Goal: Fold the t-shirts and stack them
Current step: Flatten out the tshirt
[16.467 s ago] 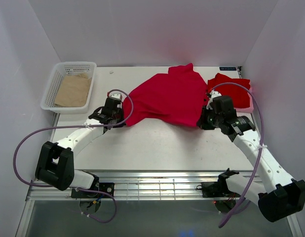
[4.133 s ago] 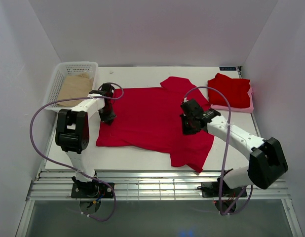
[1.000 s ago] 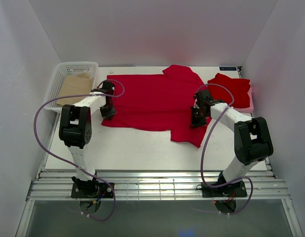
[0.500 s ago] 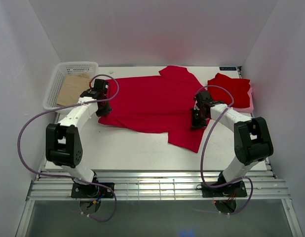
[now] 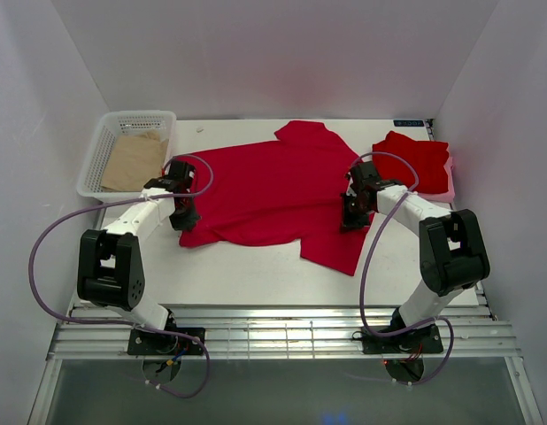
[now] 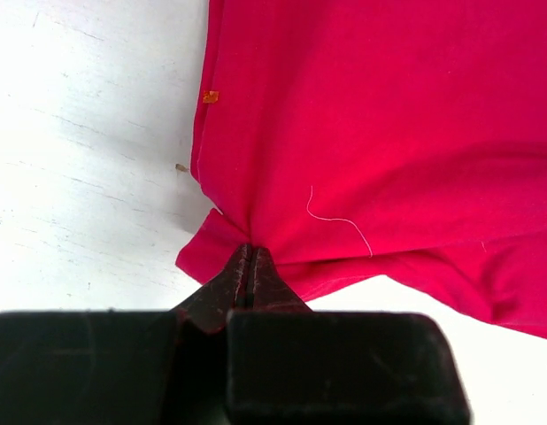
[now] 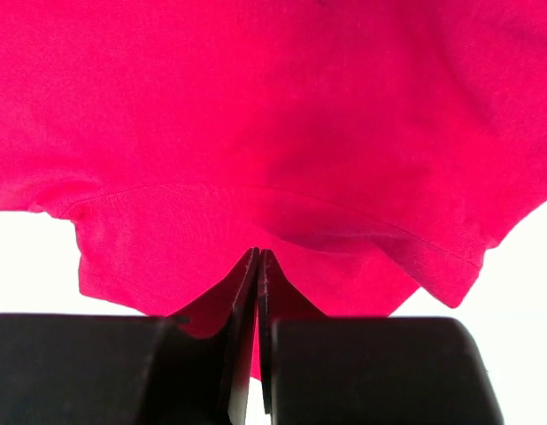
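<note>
One red t-shirt (image 5: 273, 186) lies spread on the white surface (image 5: 256, 266), just beside the basket (image 5: 139, 115). Left fingers (image 6: 239, 276) are clamped on its edge nearest the basket; right fingers (image 7: 244, 305) are shut over the cloth, in from its far edge. A second t-shirt (image 5: 415, 159), folded, lies farthest from the basket.

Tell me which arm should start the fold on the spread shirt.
Left, probably. The left gripper has its jaws shut on the outer edge of the spread t-shirt, bare table beside it, so it can carry that edge across. The right gripper is shut over the other side, where a flap trails toward the robot.
</note>
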{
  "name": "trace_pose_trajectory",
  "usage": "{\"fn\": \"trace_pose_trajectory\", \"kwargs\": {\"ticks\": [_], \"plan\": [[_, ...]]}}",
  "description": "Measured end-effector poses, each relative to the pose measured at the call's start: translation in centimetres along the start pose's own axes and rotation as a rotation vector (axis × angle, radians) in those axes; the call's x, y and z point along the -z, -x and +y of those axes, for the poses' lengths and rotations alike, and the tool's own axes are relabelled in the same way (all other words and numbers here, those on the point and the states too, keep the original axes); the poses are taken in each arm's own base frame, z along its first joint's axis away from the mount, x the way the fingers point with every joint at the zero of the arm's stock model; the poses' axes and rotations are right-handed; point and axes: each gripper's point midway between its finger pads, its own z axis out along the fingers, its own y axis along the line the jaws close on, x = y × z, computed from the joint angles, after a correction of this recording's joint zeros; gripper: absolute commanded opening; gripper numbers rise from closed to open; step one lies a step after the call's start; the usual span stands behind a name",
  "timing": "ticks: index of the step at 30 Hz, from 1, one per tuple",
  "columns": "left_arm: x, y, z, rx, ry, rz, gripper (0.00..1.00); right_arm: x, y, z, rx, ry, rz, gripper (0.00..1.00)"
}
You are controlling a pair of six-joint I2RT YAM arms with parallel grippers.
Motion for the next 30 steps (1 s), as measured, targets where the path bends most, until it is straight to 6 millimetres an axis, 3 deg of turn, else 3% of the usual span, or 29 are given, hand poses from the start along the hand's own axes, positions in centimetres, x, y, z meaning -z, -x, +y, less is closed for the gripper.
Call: {"fn": "trace_pose_trajectory", "kwargs": {"ticks": [15, 21, 30], "plan": [[-0.1, -2.2, 0.5, 0.002, -0.009, 0.045, 0.24, -0.2, -0.9, -0.1, 0.001, -0.003, 0.017, 0.08], [0.8, -2.0, 0.5, 0.017, -0.024, 0.025, 0.25, -0.2, -1.0, 0.0, 0.002, 0.002, 0.018, 0.08], [0.4, -3.3, 0.8, 0.021, -0.015, 0.057, 0.29, -0.2, -1.1, 0.1, 0.005, 0.009, 0.020, 0.08]]}}
